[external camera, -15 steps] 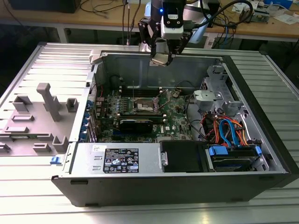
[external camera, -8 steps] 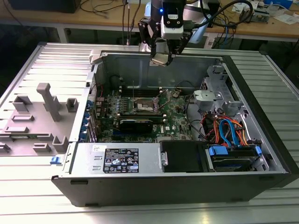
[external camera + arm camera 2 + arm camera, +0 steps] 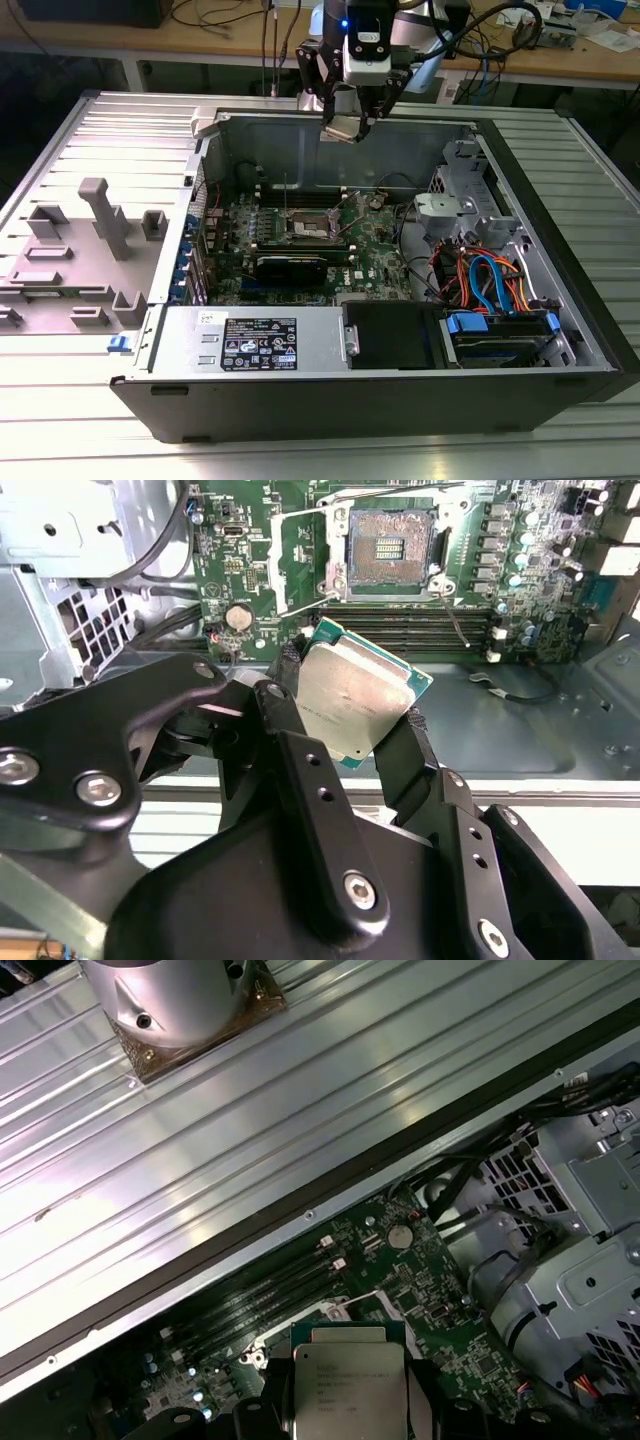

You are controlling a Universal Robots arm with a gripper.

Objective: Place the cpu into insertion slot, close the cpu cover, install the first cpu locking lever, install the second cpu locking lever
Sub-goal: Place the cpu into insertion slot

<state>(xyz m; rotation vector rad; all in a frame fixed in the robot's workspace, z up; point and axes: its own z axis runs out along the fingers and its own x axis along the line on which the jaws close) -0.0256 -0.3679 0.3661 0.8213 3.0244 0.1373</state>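
Pincer (image 3: 347,122): clamped on the cpu (image 3: 355,695), one finger on each of two opposite edges. The chip is tilted, its metal top showing in both wrist views. Position, exterior view: raised over the open computer case (image 3: 270,150), at its 12 o'clock edge. Insertion slot (image 3: 312,228): on the green motherboard (image 3: 375,260), toward 6 o'clock from the pincer, well apart, dark centre exposed.

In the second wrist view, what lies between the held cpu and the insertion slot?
The long dark memory slots run across that stretch, between the cpu and the insertion slot, as the second wrist view shows.
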